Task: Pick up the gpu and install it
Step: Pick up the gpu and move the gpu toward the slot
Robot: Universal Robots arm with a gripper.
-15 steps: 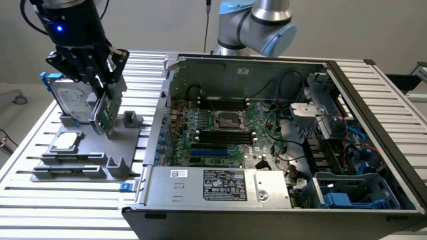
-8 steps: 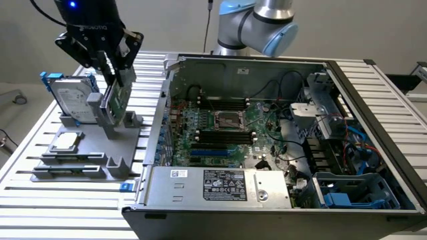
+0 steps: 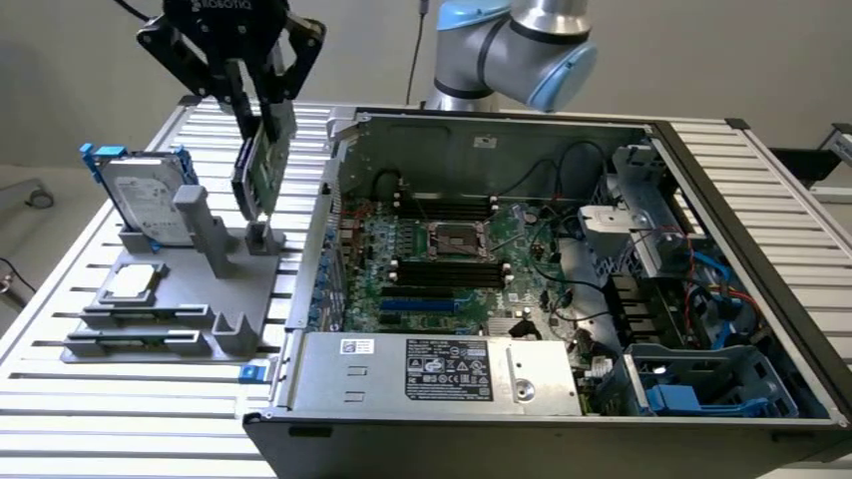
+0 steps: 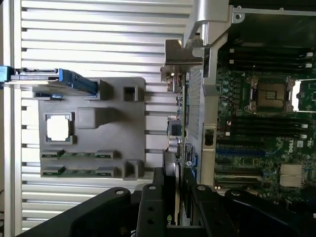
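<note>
While my gripper [image 3: 263, 120] grips the gpu [image 3: 261, 170] by its upper part, fingers closed narrowly on the thin card, it stands upright over the edge of the grey holder [image 3: 219, 257] nearest the open computer case [image 3: 317, 230], lower end in the air, higher than a slotted post [image 3: 262, 239] and clear of it.
</note>
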